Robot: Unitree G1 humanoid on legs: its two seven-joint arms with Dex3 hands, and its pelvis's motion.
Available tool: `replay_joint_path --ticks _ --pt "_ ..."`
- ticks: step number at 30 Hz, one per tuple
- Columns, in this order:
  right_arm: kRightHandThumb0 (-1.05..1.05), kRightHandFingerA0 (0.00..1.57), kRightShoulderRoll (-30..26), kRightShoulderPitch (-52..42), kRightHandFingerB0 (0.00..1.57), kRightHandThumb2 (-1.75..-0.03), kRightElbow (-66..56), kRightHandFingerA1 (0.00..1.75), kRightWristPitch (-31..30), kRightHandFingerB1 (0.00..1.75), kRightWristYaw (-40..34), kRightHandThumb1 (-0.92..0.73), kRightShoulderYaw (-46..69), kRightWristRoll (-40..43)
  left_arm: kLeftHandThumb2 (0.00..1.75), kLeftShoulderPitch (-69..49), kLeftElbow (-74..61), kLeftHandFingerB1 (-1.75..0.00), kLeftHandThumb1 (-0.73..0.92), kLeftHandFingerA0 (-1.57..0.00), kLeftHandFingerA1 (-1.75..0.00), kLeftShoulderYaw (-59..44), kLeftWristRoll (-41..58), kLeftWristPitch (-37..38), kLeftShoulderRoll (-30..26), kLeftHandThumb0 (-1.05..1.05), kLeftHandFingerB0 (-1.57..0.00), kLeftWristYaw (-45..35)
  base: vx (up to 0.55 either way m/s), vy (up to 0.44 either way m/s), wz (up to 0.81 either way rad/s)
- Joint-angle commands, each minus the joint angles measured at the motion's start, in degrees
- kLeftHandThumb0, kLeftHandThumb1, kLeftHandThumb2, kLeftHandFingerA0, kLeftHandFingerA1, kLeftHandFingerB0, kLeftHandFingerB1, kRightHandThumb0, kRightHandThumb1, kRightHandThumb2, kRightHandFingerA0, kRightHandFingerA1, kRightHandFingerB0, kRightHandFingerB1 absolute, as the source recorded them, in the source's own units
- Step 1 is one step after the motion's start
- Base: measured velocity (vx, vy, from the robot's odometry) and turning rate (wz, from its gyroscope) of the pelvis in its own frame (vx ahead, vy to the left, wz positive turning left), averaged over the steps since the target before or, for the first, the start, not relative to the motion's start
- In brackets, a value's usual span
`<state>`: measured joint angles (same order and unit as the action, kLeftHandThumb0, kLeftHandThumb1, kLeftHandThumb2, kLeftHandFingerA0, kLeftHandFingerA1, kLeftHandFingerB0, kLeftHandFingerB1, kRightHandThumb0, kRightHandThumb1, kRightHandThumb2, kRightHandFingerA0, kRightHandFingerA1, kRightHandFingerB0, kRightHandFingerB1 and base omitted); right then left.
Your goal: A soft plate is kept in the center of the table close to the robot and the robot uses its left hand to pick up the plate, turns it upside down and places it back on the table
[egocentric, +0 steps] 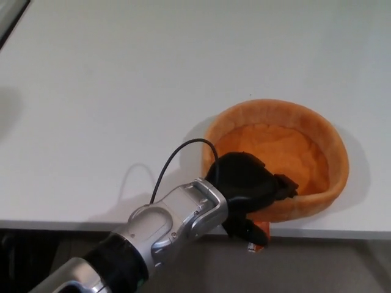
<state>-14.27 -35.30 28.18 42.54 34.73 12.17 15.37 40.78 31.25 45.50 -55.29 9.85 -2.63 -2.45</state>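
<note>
Plate (287,152) sits upright at the table's (122,73) near edge; our left hand (247,189) pinches its near rim, so we should squeeze firmly before lifting.

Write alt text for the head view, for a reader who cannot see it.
The robot's left hand reaches in from the lower left and straddles the near rim of a soft orange plate, which sits right side up at the near edge of a white table. A small orange and white tag hangs below the plate.
</note>
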Motion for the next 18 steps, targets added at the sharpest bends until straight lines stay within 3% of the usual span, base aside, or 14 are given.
replay_joint_path --ticks 1,4,5,6,7,8,9,11,13,14,15,16,17,18 --pt "-0.66 0.6 -1.0 -0.28 0.39 -0.64 0.71 0.4 -0.79 0.36 0.54 -0.76 0.56 0.63 0.59 0.4 0.57 -0.43 0.62 -0.9 -1.07 0.98 -2.69 -2.02 -0.55 -0.83 -0.6 1.71 0.0 0.0 0.0" --pt "-0.66 0.61 -0.8 -1.82 0.4 -0.64 -2.14 0.41 -2.97 0.36 0.27 -0.74 0.26 1.12 0.58 -0.04 -0.01 -0.53 0.57 -0.92 -1.29 0.79 -2.84 -3.37 -1.43 -0.73 -0.75 -0.42 0.0 0.0 0.0" --pt "-0.67 0.52 -0.75 -1.87 0.35 -0.95 -2.18 0.54 -3.38 0.49 0.2 -0.6 0.25 1.13 0.57 0.19 -0.13 -0.91 0.54 -0.98 -1.48 1.34 -3.8 -4.02 -1.96 -0.6 -0.86 -1.23 0.0 0.0 0.0" --pt "-0.67 0.52 -0.65 -1.68 0.35 -0.95 -1.81 0.54 -3.2 0.49 -0.01 -0.6 0.31 0.9 0.57 0.44 -0.21 -0.91 0.54 -0.98 -1.48 1.83 -4.67 -4.79 -2.43 -0.6 -0.86 -2.15 0.0 0.0 0.0" --pt "-0.69 0.52 -0.66 -1.99 0.34 -0.95 -2.52 0.54 -4.23 0.49 -0.16 -0.6 0.23 0.97 0.73 0.47 -0.19 -1.05 0.42 -1.11 -1.43 2.22 -5.44 -5.19 -2.71 -0.61 -0.96 -1.65 0.0 0.0 0.0" --pt "-0.7 0.62 -0.72 -2.01 0.39 -0.64 -2.24 0.39 -3.75 0.36 -0.62 -0.74 0.33 0.26 0.57 0.17 -0.22 -1.06 0.45 -1.12 -1.53 2.45 -5.91 -5.48 -2.91 -0.44 -1.01 -0.91 0.0 0.0 0.0" --pt "-0.7 0.53 -0.83 -1.8 0.34 -0.95 -1.32 0.54 -2.42 0.49 -1.24 -0.6 0.54 -0.83 0.79 -0.33 -0.14 -1.09 0.3 -1.34 -1.38 2.59 -6.35 -5.9 -3.04 -0.31 -1.03 0.28 0.0 0.0 0.0" --pt "-0.69 0.54 -0.83 -1.57 0.34 -0.95 -1.4 0.55 -3.02 0.49 -0.58 -0.6 0.64 0.23 0.78 -0.23 -0.08 -1.15 0.3 -1.37 -1.43 3.14 -7.63 -6.86 -3.26 -0.32 -1.05 1.25 0.0 0.0 0.0" --pt "-0.7 0.53 -1.02 -0.93 0.33 -0.95 -0.37 0.54 -2.76 0.48 -0.35 -0.6 0.7 0.16 0.79 0.45 -0.86 -1.12 0.31 -1.35 -1.43 4.29 -9.49 -7.71 -4.0 -0.37 -0.99 -0.08 0.0 0.0 0.0" --pt "-0.69 0.52 -1.16 -1.14 0.33 -0.94 -1.27 0.54 -4.19 0.48 -0.23 -0.6 0.57 0.5 0.58 0.62 -1.49 -1.35 0.48 -1.1 -1.66 5.19 -11.49 -8.04 -4.83 -0.44 -0.92 2.04 0.0 0.0 0.0" --pt "-0.7 0.52 -1.17 -1.2 0.33 -0.95 -1.47 0.54 -4.2 0.48 -0.45 -0.6 0.57 0.28 0.83 0.65 -1.63 -1.18 0.36 -1.35 -1.43 5.31 -11.6 -7.92 -5.08 -0.4 -1.01 2.38 0.0 0.0 0.0" --pt "-0.7 0.6 -1.41 -1.57 0.38 -0.64 -2.1 0.38 -3.24 0.34 -1.06 -0.76 0.6 -0.79 0.9 -0.18 -2.13 -1.24 0.44 -1.32 -1.42 4.47 -10.75 -9.62 -4.47 -0.36 -1.05 1.17 0.0 0.0 0.0" --pt "-0.7 0.6 -1.51 -1.73 0.38 -0.64 -2.36 0.38 -2.87 0.34 -1.29 -0.76 0.61 -1.2 0.9 -0.55 -2.37 -1.24 0.44 -1.32 -1.42 4.13 -10.41 -10.41 -4.2 -0.36 -1.05 0.64 0.0 0.0 0.0" --pt "-0.7 0.52 -1.44 -1.89 0.32 -0.96 -2.98 0.54 -3.88 0.48 -1.27 -0.61 0.51 -0.87 0.6 0.07 -2.4 -1.34 0.61 -1.05 -1.7 4.65 -10.84 -9.41 -4.81 -0.27 -0.84 0.44 0.0 0.0 0.0"
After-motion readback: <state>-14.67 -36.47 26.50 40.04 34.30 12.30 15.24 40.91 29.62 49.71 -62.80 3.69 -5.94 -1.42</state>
